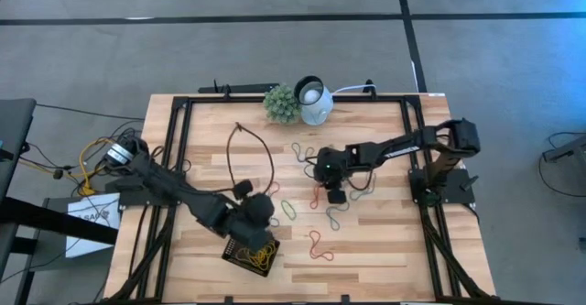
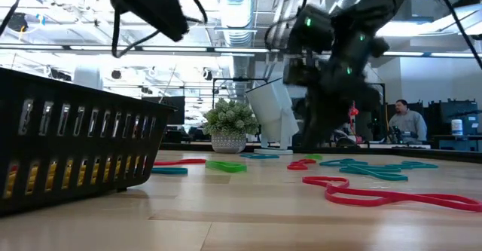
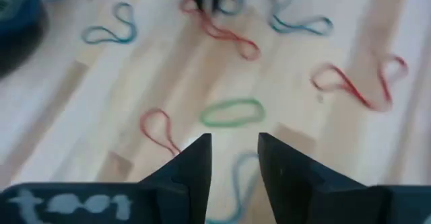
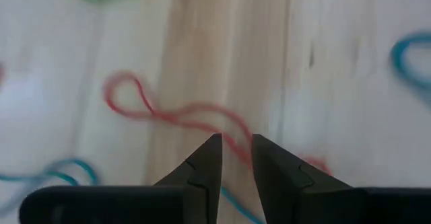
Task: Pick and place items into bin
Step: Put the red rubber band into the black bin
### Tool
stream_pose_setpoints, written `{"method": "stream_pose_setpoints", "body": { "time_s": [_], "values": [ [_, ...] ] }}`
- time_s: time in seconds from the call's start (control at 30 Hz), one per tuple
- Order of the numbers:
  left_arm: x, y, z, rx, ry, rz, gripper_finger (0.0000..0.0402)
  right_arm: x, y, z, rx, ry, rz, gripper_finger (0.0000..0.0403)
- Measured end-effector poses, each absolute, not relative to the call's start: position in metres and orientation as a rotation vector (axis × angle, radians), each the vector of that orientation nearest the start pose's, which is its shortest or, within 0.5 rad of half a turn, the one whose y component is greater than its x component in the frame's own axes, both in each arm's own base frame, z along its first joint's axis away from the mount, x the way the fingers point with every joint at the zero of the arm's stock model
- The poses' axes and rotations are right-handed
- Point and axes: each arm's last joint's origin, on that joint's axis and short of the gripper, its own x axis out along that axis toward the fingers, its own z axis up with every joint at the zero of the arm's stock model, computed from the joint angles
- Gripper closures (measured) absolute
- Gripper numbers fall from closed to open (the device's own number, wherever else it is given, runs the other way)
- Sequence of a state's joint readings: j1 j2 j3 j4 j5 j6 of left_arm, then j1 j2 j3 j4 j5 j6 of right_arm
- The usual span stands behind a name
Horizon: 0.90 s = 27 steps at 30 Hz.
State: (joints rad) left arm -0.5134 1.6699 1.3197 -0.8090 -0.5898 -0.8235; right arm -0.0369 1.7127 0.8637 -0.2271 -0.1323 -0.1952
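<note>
Over a red band (image 4: 176, 111) the right pincer (image 4: 236, 153) hangs — fingers slightly apart; left pincer (image 3: 234, 158) likewise.

The wooden table (image 1: 385, 241) is carrying scattered rubber bands (image 1: 320, 245) centrally, a black bin (image 1: 249, 254) at seven o'clock, and a plant ball (image 1: 282, 103) at twelve.

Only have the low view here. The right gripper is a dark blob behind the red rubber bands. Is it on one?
Observer: Right wrist view shows the right gripper with its fingers narrowly apart, straddling a thin red rubber-band loop on the wooden table.
Operator: Left one?
Observer: The left gripper is open and holds nothing. A green rubber-band loop lies just ahead of it.
Operator: Bin contents? I only see its wall.
Observer: High view shows yellow bands inside the small black tray.
</note>
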Motion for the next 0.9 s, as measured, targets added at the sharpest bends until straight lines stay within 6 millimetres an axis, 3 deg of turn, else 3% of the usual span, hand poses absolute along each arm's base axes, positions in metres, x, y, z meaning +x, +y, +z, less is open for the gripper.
{"method": "stream_pose_setpoints", "body": {
  "time_s": [0.17,0.4,0.63,0.8,0.9],
  "values": [
    [0.305,-0.136,0.254,-0.135,0.875,0.476,0.0290,0.314,-0.011,0.118,-0.116,1.094,0.210,0.0328],
    [0.308,-0.128,0.254,-0.103,0.888,0.475,0.0290,0.317,-0.026,0.114,-0.077,1.068,0.193,0.0331],
    [0.308,-0.128,0.254,-0.106,0.882,0.483,0.0290,0.318,-0.016,0.113,-0.059,1.066,0.228,0.0395],
    [0.308,-0.127,0.255,-0.098,0.852,0.519,0.0290,0.321,-0.004,0.124,-0.004,0.988,0.260,0.0401],
    [0.312,-0.125,0.257,-0.104,0.791,0.555,0.0290,0.327,-0.001,0.151,-0.005,0.827,0.262,0.0401]
  ]
}}
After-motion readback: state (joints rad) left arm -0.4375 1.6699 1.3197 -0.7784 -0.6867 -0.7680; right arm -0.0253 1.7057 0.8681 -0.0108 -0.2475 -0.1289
